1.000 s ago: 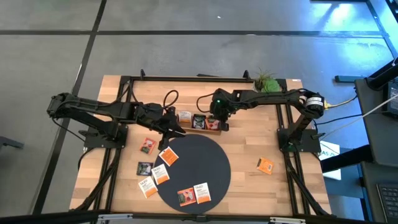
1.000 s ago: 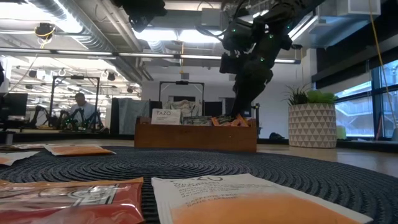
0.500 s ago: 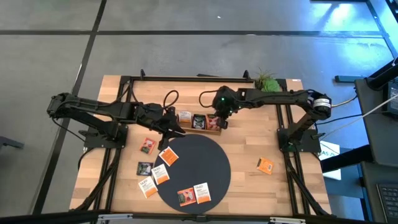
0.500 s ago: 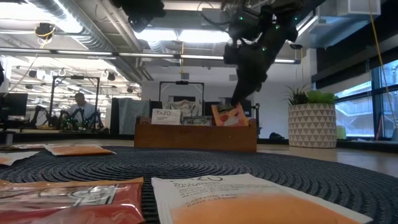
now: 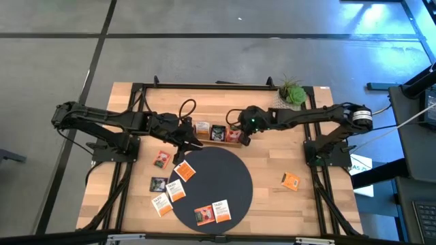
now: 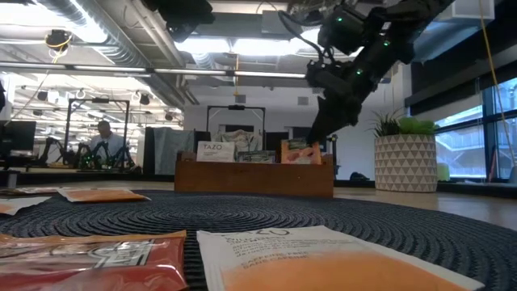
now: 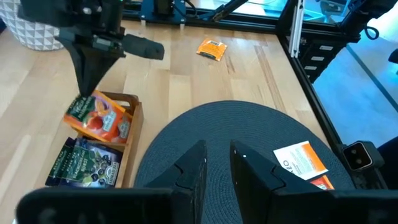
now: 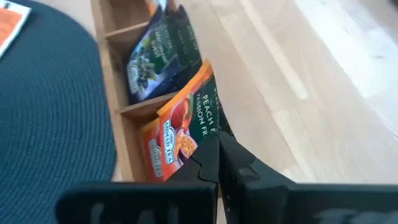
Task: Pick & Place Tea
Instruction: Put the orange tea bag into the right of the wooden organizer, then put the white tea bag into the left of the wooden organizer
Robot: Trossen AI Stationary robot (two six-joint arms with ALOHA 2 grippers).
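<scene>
A brown wooden tray (image 5: 216, 133) stands beyond the dark round mat (image 5: 212, 182). An orange tea sachet (image 8: 180, 124) stands tilted in the tray's right-hand compartment, and my right gripper (image 8: 217, 146) is shut at its upper corner. A dark green sachet (image 8: 158, 56) leans in the middle compartment. Several more sachets lie on and beside the mat's left and near parts (image 5: 178, 182). My left gripper (image 7: 217, 165) hangs above the mat's far left edge, open by a narrow gap with nothing between its fingers. My right gripper pinches the orange sachet's upper corner (image 8: 208, 132) between its two shut fingers. The fingers slant down at it from the table's right side (image 7: 84, 87). The sachet stands raised and tilted, its lower part (image 7: 102, 127) still inside the tray's right-hand compartment.
One orange sachet (image 5: 291, 180) lies alone on the bare wood at the right. A potted plant (image 5: 291, 92) stands at the far right corner. A black cable (image 5: 185, 107) loops behind the tray. In the room beyond, a person (image 6: 103, 141) sits at a desk.
My right gripper has drawn back out of the tray toward the table's right and near edges, rolling its wrist as it went. The orange sachet has come up with it: it lay low in the compartment and now stands raised and tilted above the tray's wall.
</scene>
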